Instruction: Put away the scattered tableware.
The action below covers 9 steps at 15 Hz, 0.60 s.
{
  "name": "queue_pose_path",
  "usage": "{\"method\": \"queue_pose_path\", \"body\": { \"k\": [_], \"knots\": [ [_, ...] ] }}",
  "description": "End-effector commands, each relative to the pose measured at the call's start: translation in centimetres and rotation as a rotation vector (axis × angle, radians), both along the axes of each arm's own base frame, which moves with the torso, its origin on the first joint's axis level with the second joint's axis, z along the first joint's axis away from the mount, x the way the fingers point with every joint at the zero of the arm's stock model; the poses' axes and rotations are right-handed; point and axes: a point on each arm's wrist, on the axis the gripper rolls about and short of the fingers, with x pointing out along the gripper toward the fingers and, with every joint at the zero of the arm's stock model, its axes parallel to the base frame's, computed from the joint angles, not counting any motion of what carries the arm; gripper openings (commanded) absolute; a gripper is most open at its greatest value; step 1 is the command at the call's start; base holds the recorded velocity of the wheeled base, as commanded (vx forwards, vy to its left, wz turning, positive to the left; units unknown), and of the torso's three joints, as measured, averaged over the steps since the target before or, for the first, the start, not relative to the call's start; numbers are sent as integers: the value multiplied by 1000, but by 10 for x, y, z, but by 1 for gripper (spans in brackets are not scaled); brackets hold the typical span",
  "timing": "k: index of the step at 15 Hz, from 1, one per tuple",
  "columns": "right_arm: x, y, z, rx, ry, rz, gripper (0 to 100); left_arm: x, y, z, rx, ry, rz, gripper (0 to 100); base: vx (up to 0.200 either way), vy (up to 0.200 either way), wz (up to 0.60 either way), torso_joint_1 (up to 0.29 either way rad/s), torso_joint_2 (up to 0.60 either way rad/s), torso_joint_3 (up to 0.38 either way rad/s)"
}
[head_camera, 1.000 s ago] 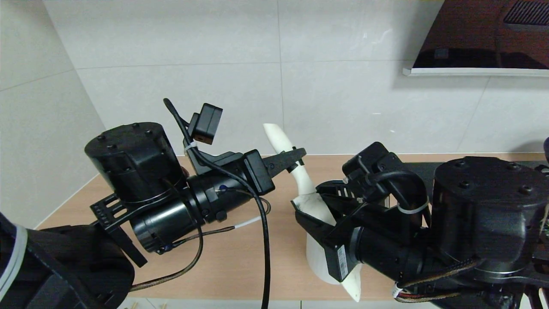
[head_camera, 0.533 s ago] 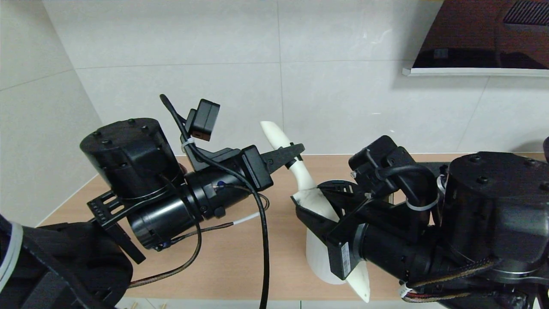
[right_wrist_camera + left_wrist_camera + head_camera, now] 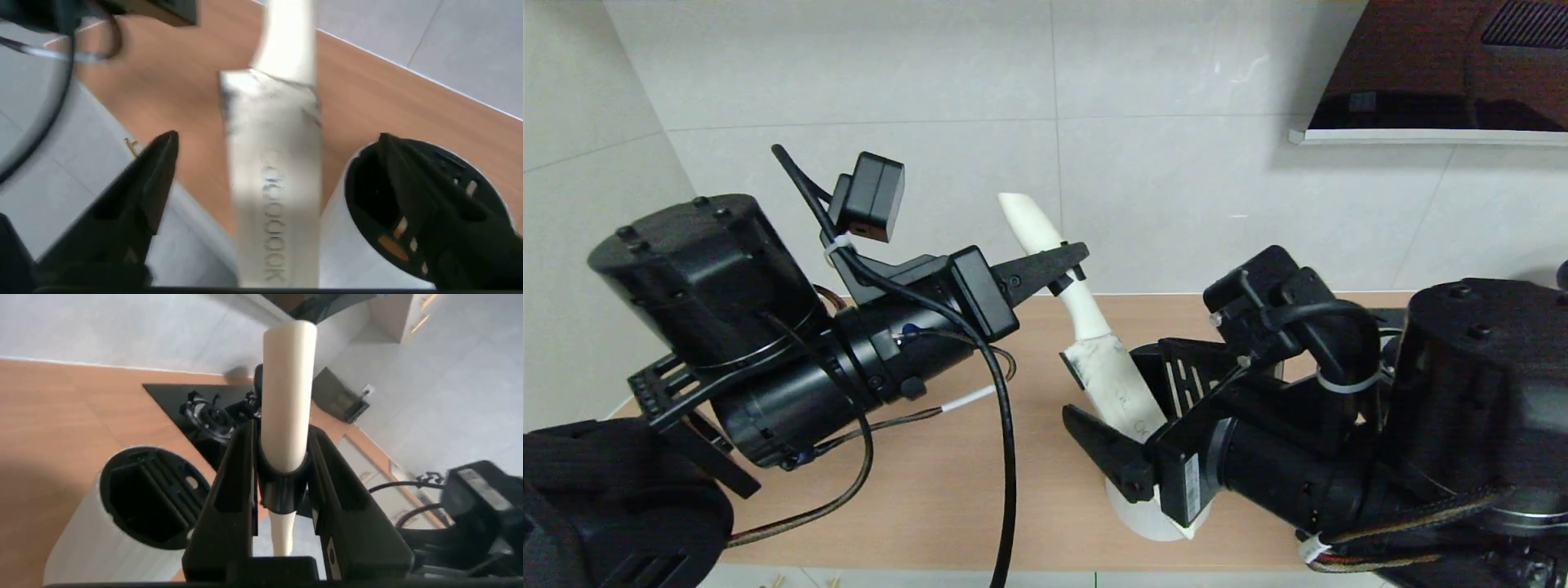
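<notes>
The white knife [image 3: 1086, 327] is clamped by its handle in the left gripper [image 3: 1066, 265], blade angled down above the slotted knife holder [image 3: 1143, 523], with the right gripper [image 3: 1115, 388] spread wide around the blade without touching it, having just let go of it to the left gripper.

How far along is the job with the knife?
Done: nothing seen stored yet. In hand: the left end effector grips the white knife by its handle; the right end effector is open around the blade. Left: the knife must go into the holder.

The left claw [image 3: 1068, 269] clamps the knife [image 3: 1090, 331] aloft; the right claw [image 3: 1119, 392] gapes wide just below.
</notes>
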Motion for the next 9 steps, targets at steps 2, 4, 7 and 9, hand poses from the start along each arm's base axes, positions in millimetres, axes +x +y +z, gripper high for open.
{"method": "queue_pose_path", "body": {
  "k": [2, 4, 7, 9],
  "knots": [
    [3, -32, 27, 81, -58, -70, 100, -4, 4, 21, -30, -80, 7, 0, 0, 0, 0, 0, 0, 0],
    [15, -56, 41, 118, -95, -161, 100, 13, 4, 37, -15, -195, 16, 0, 0, 0, 0, 0, 0, 0],
    [24, -69, 42, 118, -100, -227, 100, 21, 6, 39, 49, -352, 18, 0, 0, 0, 0, 0, 0, 0],
    [35, -79, 43, 119, -106, -262, 100, 35, -5, 18, 84, -469, 39, 0, 0, 0, 0, 0, 0, 0]
  ]
}}
